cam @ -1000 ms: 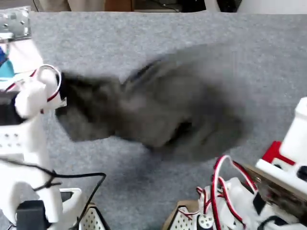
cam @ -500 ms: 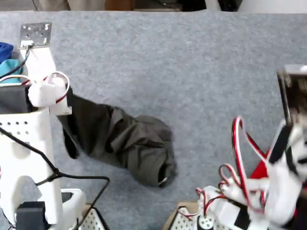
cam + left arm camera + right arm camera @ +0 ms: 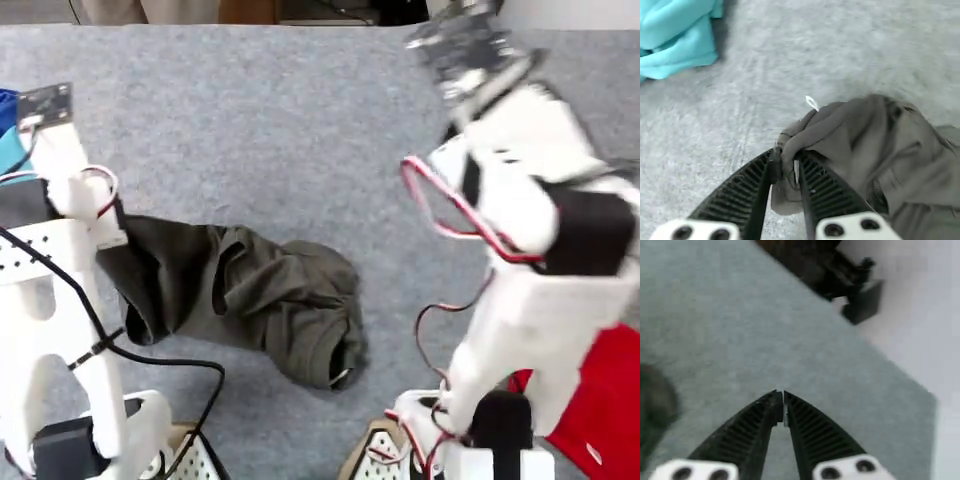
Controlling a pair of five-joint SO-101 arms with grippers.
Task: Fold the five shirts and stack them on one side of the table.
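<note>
the left claw [image 3: 786,161] was pinched tight on a bunched edge of the dark grey shirt [image 3: 880,145], its ribbed jaws closed on the fold, with a small white tag [image 3: 811,103] sticking up from the cloth just past the grip. from that held end, the dark grey shirt [image 3: 250,295] lay crumpled on the grey counter [image 3: 300,120], running from the left arm toward the middle of the near half. well apart from it, at the left edge, a turquoise shirt [image 3: 675,35] sat in a loose heap; from above, a sliver of it [image 3: 10,155] showed beside the left arm, with a bit of blue shirt [image 3: 6,105] just beyond on the far side. the right claw [image 3: 780,399] had its jaws drawn together with nothing between them, held up over bare counter on the right side. a red shirt [image 3: 600,400] lay at the near right corner, partly hidden by the right arm.
</note>
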